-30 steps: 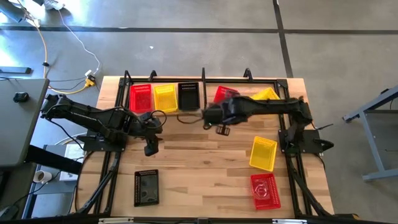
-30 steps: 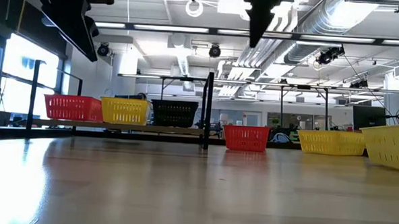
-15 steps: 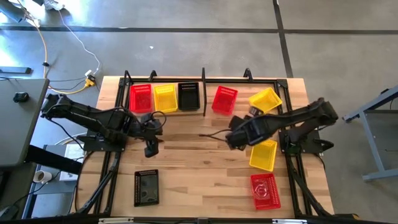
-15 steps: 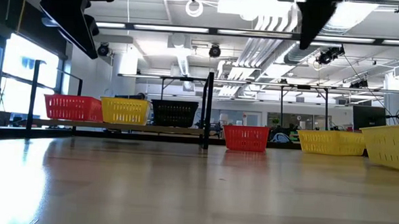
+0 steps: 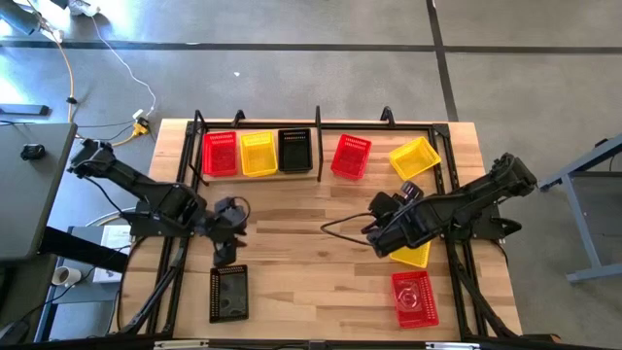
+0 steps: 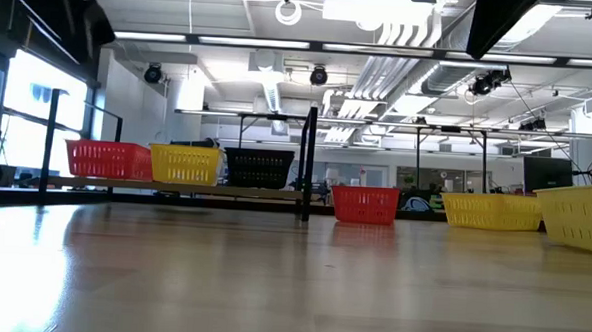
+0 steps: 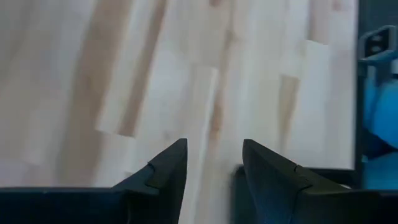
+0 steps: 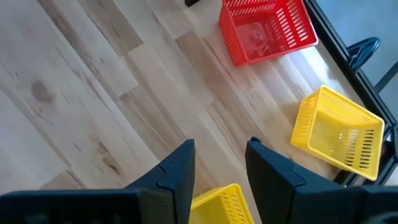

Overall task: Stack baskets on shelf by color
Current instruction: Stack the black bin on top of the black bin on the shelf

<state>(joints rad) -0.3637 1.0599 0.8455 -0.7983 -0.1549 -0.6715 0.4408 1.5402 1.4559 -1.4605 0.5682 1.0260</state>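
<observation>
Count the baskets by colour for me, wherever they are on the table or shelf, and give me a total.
Red baskets: 3
Yellow baskets: 3
Black baskets: 2 in view
Total: 8

Tabletop: pale wood planks, smooth, slight sheen at low angle. Baskets: slotted mesh plastic, red, yellow, black, mildly glossy. Shelf: thin black metal tubing, matt; gripper fingers dark matt plastic.

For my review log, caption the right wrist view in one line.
Open right fingers over tabletop, above a yellow basket; red and yellow baskets beyond.
</observation>
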